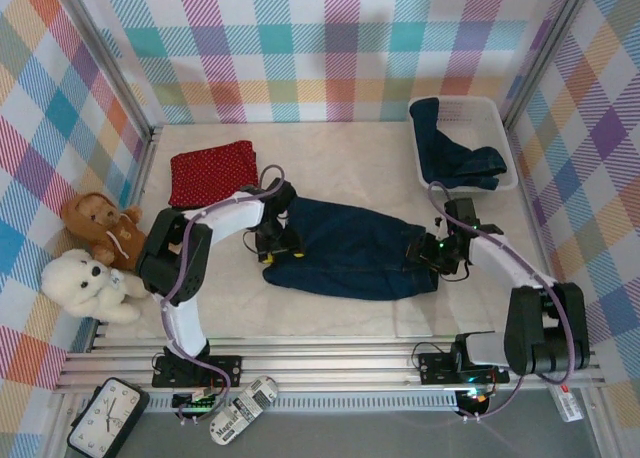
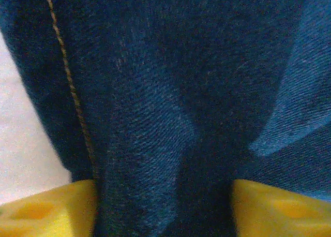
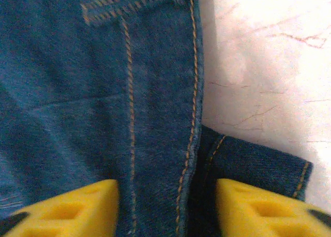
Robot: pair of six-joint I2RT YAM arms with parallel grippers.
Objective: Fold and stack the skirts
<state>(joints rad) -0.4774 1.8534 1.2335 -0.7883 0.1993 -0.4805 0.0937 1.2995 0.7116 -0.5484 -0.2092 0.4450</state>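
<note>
A dark blue denim skirt [image 1: 345,250] is lying spread across the middle of the table [image 1: 350,148], running from left to right, and both arms are reaching in to its two ends.

The left gripper [image 1: 272,243] is bearing down on the skirt's left end. From its wrist camera, the yellow fingers [image 2: 46,211] are standing apart on either side of a raised ridge of denim, with an orange stitched seam running up the cloth just beside the left one. The fold is filling the gap between them, but I cannot tell whether they are actually pinching it or only standing astride it.

The right gripper [image 1: 432,258] is sitting at the skirt's right end. Its yellow fingers [image 3: 67,211] are spread wide and released, with the stitched edge of the skirt lying flat between them. A small flap of hem is poking out from under that edge onto the bare pale tabletop.

A red skirt with tiny white dots [image 1: 212,171] is resting folded at the back left of the table, well apart from the denim one. At the back right, a white basket [image 1: 497,118] is holding another dark blue denim skirt [image 1: 450,153], crumpled and draping toward its near rim.

A brown teddy bear [image 1: 100,226] and a white teddy bear [image 1: 85,283] are sitting together at the left edge of the table, and a small clock [image 1: 105,418] is lying near the left arm's base.
</note>
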